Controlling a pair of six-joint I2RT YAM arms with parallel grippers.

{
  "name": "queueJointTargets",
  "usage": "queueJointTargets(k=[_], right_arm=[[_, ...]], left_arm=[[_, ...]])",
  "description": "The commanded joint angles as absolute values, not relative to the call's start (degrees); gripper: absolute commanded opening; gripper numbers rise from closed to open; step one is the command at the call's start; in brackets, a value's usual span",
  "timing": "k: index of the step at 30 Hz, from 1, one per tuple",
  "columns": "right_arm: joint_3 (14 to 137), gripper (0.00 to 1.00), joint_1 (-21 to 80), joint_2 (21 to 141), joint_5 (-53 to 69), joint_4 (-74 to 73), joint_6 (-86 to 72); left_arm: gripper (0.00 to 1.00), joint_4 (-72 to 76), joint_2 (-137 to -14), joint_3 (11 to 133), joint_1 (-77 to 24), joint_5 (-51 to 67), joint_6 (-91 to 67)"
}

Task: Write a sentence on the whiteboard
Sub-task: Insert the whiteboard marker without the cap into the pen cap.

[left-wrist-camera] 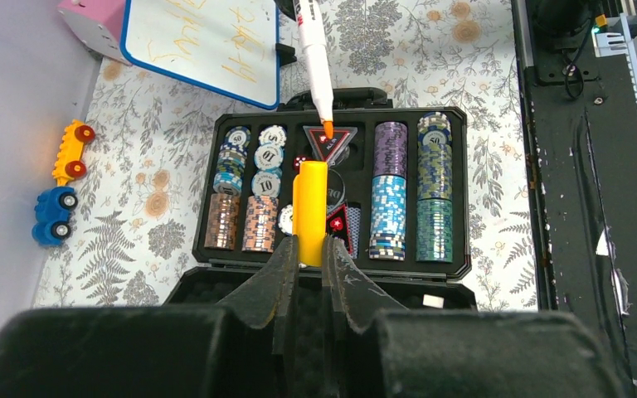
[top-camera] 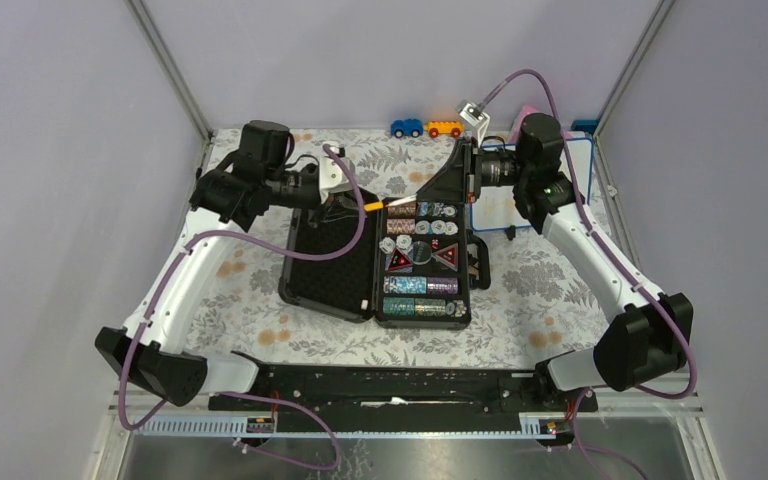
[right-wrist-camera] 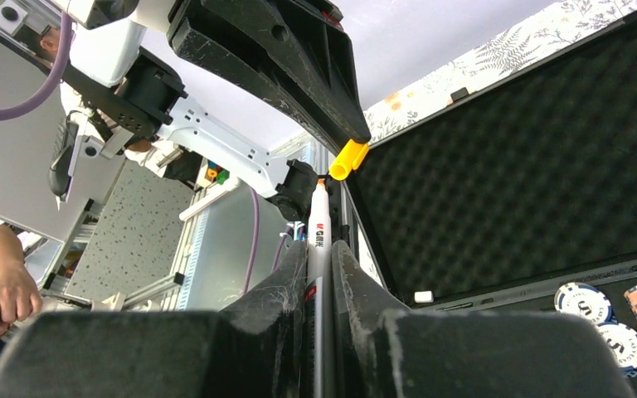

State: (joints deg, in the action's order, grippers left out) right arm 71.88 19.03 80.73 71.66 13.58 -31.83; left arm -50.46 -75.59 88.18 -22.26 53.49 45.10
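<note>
- While your left gripper pinches the yellow cap between its jaws, the cap points straight at the marker's orange tip.
- Your right gripper has its jaws pressed onto the white marker. The tip is bare and close to the cap, with a small gap showing in the left wrist view.
- You have both hanging over the open black case of poker chips in the middle of the bench.
- You will find the whiteboard at the far right of the bench, just beyond the case and partly hidden by your right wrist in the top view.
- The sentence shows as pale orange lines across the board, too faint to read.
- A pink object sits just beside the board's far corner.
- An orange toy car and a blue toy car stand at the far edge.
</note>
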Motion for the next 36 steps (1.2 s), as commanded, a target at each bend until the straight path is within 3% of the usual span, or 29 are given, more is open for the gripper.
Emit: queueJointTargets(k=[1, 36], right_arm=[[75.3, 0.0, 19.7, 79.7, 72.7, 11.4, -29.0], [80.5, 0.0, 20.5, 80.3, 70.2, -2.7, -17.8]], left_arm=[[0.0, -48.5, -75.8, 90.5, -22.8, 53.2, 44.5], [0.0, -52.7, -75.3, 90.5, -24.1, 52.0, 48.1]])
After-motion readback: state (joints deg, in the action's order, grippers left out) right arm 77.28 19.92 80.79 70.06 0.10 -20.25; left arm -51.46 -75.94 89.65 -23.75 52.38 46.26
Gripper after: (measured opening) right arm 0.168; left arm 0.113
